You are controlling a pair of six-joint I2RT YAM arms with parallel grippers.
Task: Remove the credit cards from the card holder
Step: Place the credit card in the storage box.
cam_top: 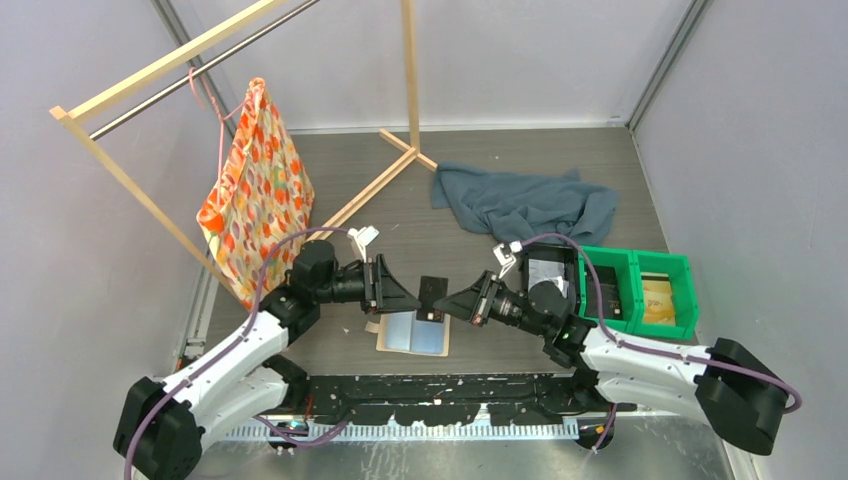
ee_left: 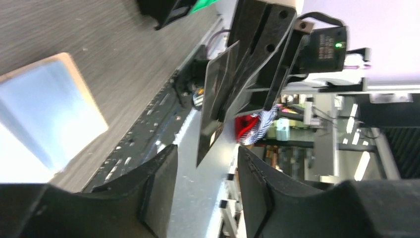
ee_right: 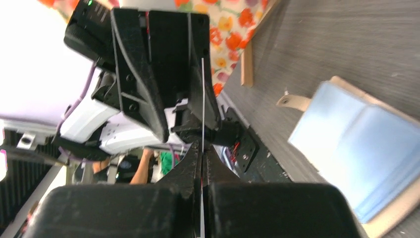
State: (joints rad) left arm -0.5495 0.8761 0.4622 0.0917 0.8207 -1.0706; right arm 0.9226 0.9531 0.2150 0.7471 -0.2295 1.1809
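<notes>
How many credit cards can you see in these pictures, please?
1: a credit card pinched in the right gripper, close by the open card holder. Others may be hidden in its pockets.

Overhead view looks down from behind the near edge of the grey wood-grain table; close wrist views face each other. All share the open tan, blue-lined card holder.

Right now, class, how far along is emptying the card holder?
Done: the holder lies open and one card is out. In hand: the right jaws are shut on that card, the left jaws open facing it. Left: any cards in the pockets; I cannot tell.
</notes>
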